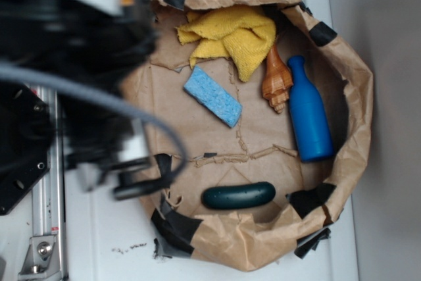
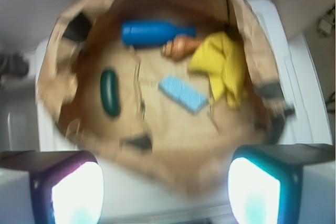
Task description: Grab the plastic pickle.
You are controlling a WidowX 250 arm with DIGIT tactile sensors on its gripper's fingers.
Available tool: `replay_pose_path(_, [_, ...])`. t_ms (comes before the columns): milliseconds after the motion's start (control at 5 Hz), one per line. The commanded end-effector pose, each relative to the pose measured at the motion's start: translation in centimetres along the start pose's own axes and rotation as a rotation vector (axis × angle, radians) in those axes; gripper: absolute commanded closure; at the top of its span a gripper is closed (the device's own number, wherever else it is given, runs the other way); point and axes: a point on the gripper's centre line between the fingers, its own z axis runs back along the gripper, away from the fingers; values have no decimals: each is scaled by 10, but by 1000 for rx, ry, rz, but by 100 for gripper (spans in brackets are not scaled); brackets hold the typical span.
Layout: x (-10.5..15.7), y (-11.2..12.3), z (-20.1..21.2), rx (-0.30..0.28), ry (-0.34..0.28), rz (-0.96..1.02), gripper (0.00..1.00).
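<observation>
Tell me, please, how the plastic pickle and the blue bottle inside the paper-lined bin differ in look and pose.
The plastic pickle is dark green; the blue bottle is bright blue. The pickle is a short sausage with rounded ends, while the bottle is longer and narrows to a neck. In the exterior view the pickle lies crosswise near the bin's lower edge and the bottle lies lengthwise along its right wall. Both are glossy and lie flat on the brown paper.

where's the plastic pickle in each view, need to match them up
Exterior: the plastic pickle lies lengthwise near the bottom edge of the paper-lined bin, right of the gripper.
Wrist: the pickle lies flat at left centre of the bin floor.
Shared landmark: the blue bottle, near the bin wall in both views.
</observation>
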Motion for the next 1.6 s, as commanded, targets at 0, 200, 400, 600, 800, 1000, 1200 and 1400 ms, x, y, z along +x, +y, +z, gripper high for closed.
replay_pose_path(0, [61,-8,-85,-59,32,-150,0])
replay_pose_path(200, [56,-34,-135,-76,71,-398,0])
replay_pose_path(400, [44,-55,-149,-105,76,-556,0])
replay_pose_path(600, [31,-75,-156,-73,70,-626,0])
replay_pose_path(800, [21,-94,-152,-128,10,-670,0])
replay_pose_path(1000, [8,-110,-160,-166,-1,-630,0])
replay_pose_path(1200, [-9,-116,-177,-122,27,-666,0])
replay_pose_path(1400, [-12,-109,-152,-179,-40,-637,0])
